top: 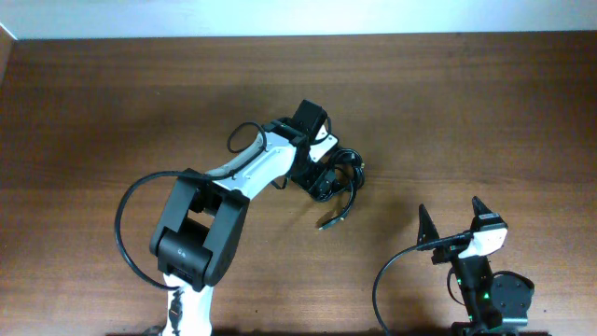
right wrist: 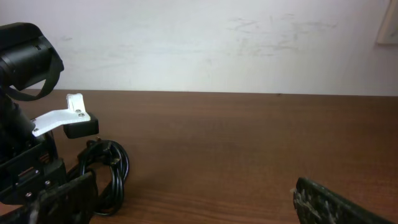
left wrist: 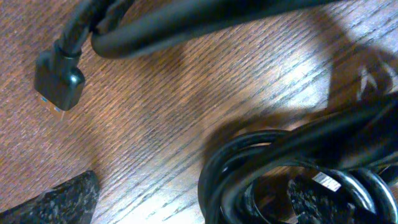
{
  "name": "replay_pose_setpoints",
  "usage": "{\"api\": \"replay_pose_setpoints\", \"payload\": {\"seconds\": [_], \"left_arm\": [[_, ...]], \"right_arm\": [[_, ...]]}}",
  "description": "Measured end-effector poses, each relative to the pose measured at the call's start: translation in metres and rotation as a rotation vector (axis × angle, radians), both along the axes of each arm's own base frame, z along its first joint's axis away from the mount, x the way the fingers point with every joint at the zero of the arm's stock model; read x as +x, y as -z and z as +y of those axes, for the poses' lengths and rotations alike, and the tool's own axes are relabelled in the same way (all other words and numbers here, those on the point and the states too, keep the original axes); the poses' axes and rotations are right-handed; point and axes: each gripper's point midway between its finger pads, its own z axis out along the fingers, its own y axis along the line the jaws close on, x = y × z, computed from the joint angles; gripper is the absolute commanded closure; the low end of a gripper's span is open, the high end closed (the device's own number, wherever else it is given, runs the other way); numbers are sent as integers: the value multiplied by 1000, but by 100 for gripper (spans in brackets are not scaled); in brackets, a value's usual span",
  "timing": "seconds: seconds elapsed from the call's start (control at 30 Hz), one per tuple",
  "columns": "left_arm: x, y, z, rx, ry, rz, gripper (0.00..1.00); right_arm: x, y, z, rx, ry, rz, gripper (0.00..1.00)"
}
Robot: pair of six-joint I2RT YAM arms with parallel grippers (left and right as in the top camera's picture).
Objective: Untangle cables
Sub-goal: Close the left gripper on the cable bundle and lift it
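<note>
My left gripper (top: 317, 175) is low over the cables (top: 350, 173), which lie bunched mid-table (top: 466, 93). Jaws spread and unclenched, part of the coil between them. One plug (left wrist: 59, 84) lies loose nearby. My right gripper (top: 452, 222) is released, well apart.

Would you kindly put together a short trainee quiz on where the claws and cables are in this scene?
1. True or false: the right claw is gripping the cables.
2. Which claw sits right over the cables? A) left claw B) right claw C) both
3. Fill in: the black plug in the left wrist view rests on the wooden ____.
Key: 1 false, it is open and well apart from them; 2 A; 3 table.
</note>
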Motion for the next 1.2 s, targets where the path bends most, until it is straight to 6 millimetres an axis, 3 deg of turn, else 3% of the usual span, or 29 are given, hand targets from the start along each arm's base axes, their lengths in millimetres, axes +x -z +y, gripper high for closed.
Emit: {"api": "replay_pose_setpoints", "payload": {"seconds": [0.03, 0.1, 0.23, 0.4, 0.5, 0.57, 0.6, 0.73, 0.77, 0.83, 0.93, 1.0, 1.13, 1.17, 1.2], "left_arm": [[0, 0, 0, -1, 1, -1, 65], [-3, 0, -6, -34, 2, 17, 100], [-12, 0, -17, -95, 16, 55, 100], [-22, -1, -15, -86, 16, 105, 100], [-39, -8, -11, -78, 22, 156, 100], [-40, -50, -14, -124, 33, 91, 100], [-42, -99, -14, -177, 43, 4, 100], [-62, -207, -3, -303, 65, -221, 100], [-69, -222, 0, -322, 69, -249, 100], [-86, -233, 8, -325, 71, -239, 100], [-101, -231, 12, -320, 94, -188, 100], [-111, -233, 9, -338, 149, -170, 100], [-132, -261, 22, -329, 280, -285, 100], [-132, -266, 29, -304, 286, -321, 100], [-133, -268, 35, -278, 290, -346, 100]], "right_arm": [[0, 0, 0, 0, 0, 0, 1], [0, 0, 0, 0, 0, 0, 1], [0, 0, 0, 0, 0, 0, 1], [0, 0, 0, 0, 0, 0, 1], [0, 0, 0, 0, 0, 0, 1], [0, 0, 0, 0, 0, 0, 1], [0, 0, 0, 0, 0, 0, 1], [0, 0, 0, 0, 0, 0, 1], [0, 0, 0, 0, 0, 0, 1], [0, 0, -1, -1, 8, -1, 1], [0, 0, -2, 0, 12, 0, 1], [0, -17, 4, -1, -23, -71, 1], [-19, -21, 52, 203, -311, 16, 1], [-24, -28, 57, 224, -347, 25, 1], [-37, -47, 66, 244, -405, 41, 1]]}}
